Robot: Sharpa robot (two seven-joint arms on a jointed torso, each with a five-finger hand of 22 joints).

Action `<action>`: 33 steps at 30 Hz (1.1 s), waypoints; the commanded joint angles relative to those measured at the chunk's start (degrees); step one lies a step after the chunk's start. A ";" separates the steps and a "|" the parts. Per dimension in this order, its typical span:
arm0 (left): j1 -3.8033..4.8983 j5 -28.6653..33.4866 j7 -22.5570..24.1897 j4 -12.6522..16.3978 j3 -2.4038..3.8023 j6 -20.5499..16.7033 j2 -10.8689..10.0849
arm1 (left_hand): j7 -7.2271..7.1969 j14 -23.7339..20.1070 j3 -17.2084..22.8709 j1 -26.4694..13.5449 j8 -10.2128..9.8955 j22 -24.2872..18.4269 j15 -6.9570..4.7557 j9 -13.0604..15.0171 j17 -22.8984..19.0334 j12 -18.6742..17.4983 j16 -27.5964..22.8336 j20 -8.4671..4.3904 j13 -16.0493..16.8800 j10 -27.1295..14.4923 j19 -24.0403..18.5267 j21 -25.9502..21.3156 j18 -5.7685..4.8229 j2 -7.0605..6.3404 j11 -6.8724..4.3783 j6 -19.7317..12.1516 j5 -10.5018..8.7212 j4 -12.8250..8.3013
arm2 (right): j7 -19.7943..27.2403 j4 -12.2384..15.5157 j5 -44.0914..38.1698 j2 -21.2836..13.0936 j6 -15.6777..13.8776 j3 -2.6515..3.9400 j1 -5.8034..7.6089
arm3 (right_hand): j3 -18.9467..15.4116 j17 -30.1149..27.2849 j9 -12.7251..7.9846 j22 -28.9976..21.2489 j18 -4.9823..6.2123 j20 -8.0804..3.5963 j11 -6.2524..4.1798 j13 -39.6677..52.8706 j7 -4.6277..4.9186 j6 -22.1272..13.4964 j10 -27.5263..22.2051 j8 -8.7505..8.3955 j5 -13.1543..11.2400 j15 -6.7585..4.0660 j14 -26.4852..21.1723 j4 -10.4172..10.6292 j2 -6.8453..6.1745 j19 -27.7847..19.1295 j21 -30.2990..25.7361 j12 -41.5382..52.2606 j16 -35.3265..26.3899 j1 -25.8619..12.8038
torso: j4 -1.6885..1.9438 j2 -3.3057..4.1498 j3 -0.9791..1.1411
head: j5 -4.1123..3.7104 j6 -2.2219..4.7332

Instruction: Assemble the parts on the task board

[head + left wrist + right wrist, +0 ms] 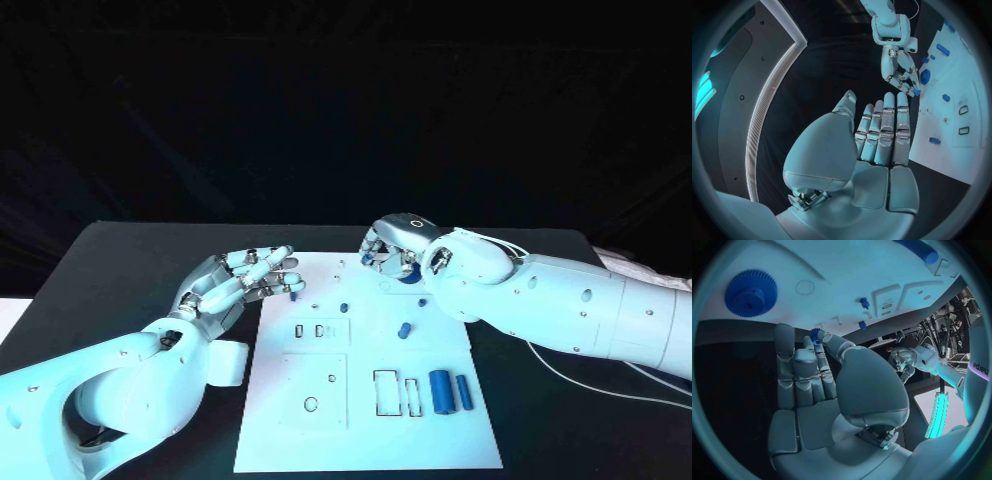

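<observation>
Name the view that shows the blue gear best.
The right wrist view: the blue gear lies unobstructed on the task board, teeth and hub plain. In the left wrist view it is a small disc beside the right hand. In the head view that hand mostly covers it.

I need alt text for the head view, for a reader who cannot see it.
Two white robot arms reach over a white task board on a black table. The silver right hand curls at the board's far edge; the silver left hand hovers open beside it. Small blue parts lie on it.
</observation>
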 commanded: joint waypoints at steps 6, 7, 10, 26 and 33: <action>0.07 0.40 0.11 0.38 0.05 1.51 0.10 | 0.39 -0.05 0.07 -0.11 -0.24 -0.09 0.29 -0.06 0.12 -0.40 -0.47 0.33 -0.04 0.15 0.17 -0.28 0.65 0.55 0.37 0.00 0.04 -0.48 | -0.10 -2.35 0.19 2.92 -4.09 0.08 0.49 | 0.58 0.45 -0.12 0.51 -0.09 0.23 0.19 0.06 0.15 -0.49 -0.78 -0.30 0.01 0.32 1.09 0.14 -0.63 -0.74 0.75 0.15 0.66 -0.13 | 0.16 0.21 0.01 | 0.37 0.44; 0.08 0.42 0.10 0.39 0.05 1.52 0.10 | 0.39 -0.05 0.07 -0.11 -0.24 -0.09 0.29 -0.06 0.12 -0.40 -0.47 0.33 -0.04 0.15 0.17 -0.28 0.65 0.55 0.37 0.00 0.04 -0.48 | -0.08 -2.73 0.18 3.34 -3.84 0.08 0.53 | 0.59 0.48 -0.13 0.51 -0.09 0.24 0.20 0.06 0.16 -0.52 -0.81 -0.30 -0.03 0.33 1.09 0.16 -0.66 -0.77 0.77 0.15 0.70 -0.16 | 0.21 0.24 0.00 | 0.39 0.36; 0.10 0.49 0.07 0.46 0.05 1.56 0.12 | 0.39 -0.05 0.07 -0.11 -0.24 -0.09 0.29 -0.06 0.12 -0.40 -0.47 0.33 -0.04 0.15 0.17 -0.28 0.65 0.55 0.37 0.00 0.04 -0.48 | -0.04 -3.91 0.15 4.60 -2.84 0.08 0.62 | 0.63 0.60 -0.14 0.67 -0.10 0.28 0.23 0.06 0.17 -0.59 -0.91 -0.30 -0.12 0.37 1.09 0.22 -0.73 -0.81 0.93 0.15 0.83 -0.23 | 0.39 0.31 -0.06 | 0.29 0.34; 0.30 0.59 -0.11 0.54 0.06 1.61 0.09 | 0.37 -0.01 0.11 0.07 -0.32 -0.15 0.28 -0.05 0.19 -0.50 -0.60 0.34 -0.03 0.18 0.19 -0.35 0.67 0.62 0.35 0.01 0.04 -0.70 | -0.65 -7.83 0.07 8.29 2.85 -0.05 0.61 | 0.71 1.60 -0.25 1.39 -0.11 0.46 0.38 0.06 0.28 -1.13 -1.46 -0.34 -0.53 0.50 1.12 0.69 -1.11 -1.07 1.68 0.14 1.84 -0.75 | 0.75 0.57 -0.14 | 0.36 0.24; 0.34 1.61 -0.21 0.38 0.05 1.59 0.12 | 0.37 -0.01 0.11 0.09 -0.33 -0.16 0.28 -0.05 0.20 -0.51 -0.62 0.35 -0.03 0.19 0.20 -0.36 0.67 0.61 0.35 0.01 0.04 -0.74 | -0.91 -8.57 0.04 9.07 3.92 -0.17 0.43 | 0.70 2.22 -0.30 1.79 -0.14 0.50 0.43 0.05 0.31 -1.34 -1.68 -0.35 -0.55 0.56 1.21 0.84 -1.23 -1.05 2.03 0.14 2.41 -0.91 | 0.80 0.58 -0.16 | 0.49 0.10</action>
